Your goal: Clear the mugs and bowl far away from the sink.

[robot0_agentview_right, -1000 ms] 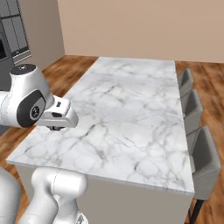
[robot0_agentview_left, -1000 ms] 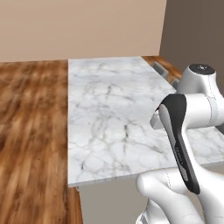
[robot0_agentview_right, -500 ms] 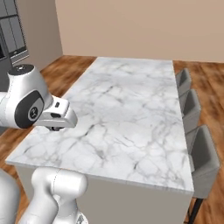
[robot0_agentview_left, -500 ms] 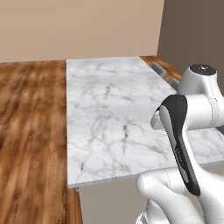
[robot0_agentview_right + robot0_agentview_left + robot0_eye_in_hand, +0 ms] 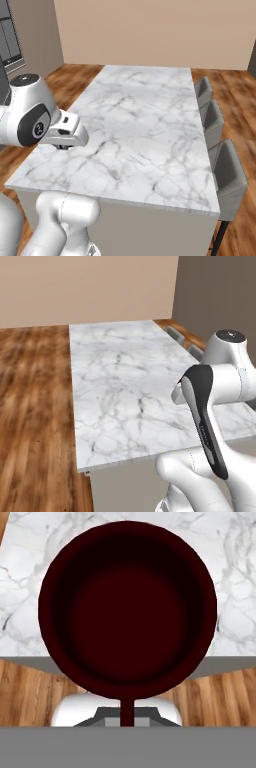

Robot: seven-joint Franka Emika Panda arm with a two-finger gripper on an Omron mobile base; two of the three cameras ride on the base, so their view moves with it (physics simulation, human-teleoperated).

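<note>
The dark maroon mug (image 5: 127,607) hangs close under the hand camera, its round mouth facing the lens. My gripper (image 5: 127,714) is shut on the mug at its near side, where a thin maroon strip runs down between the tips. Behind the mug lie the marble counter's (image 5: 30,587) near edge and the wood floor (image 5: 25,697). From the right base view, the white hand (image 5: 65,132) hovers over the near left corner of the counter (image 5: 150,130), with the mug hidden beneath it. The bowl and the sink are out of view.
The long white marble island (image 5: 125,386) stretches away from the base. Three grey stools (image 5: 212,120) line its right side. Wood floor (image 5: 30,406) lies to the left, and a dark cabinet front (image 5: 10,40) stands at the far left.
Both base views have shifted a little, so the base has turned a little to the right. The arm holds the same pose with the mug.
</note>
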